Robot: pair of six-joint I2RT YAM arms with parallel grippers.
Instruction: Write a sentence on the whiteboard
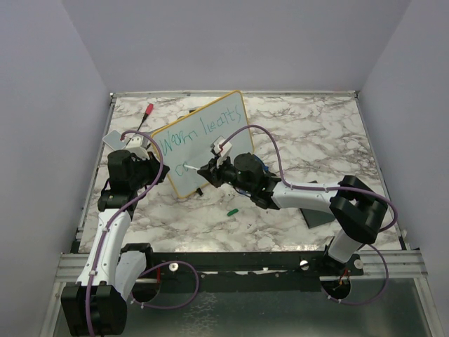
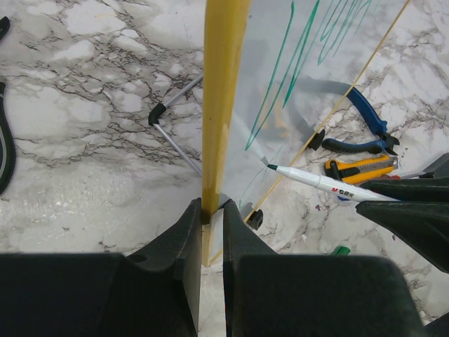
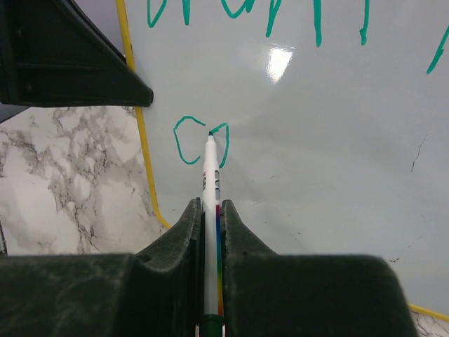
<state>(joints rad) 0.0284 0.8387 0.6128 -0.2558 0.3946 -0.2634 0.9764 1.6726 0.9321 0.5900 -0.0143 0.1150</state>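
The whiteboard stands tilted at about 11 o'clock from the table's middle; the sentence on it reads "Warm hearts" in teal, with "co" begun on the line below; the left gripper is closed tight on the board's yellow frame at its 9 o'clock edge; the right gripper is clamped shut around a white pen, whose tip touches the board at the top of the "o"; a green cap lies at 6 o'clock from the board; a red-handled screwdriver lies at 10 o'clock.
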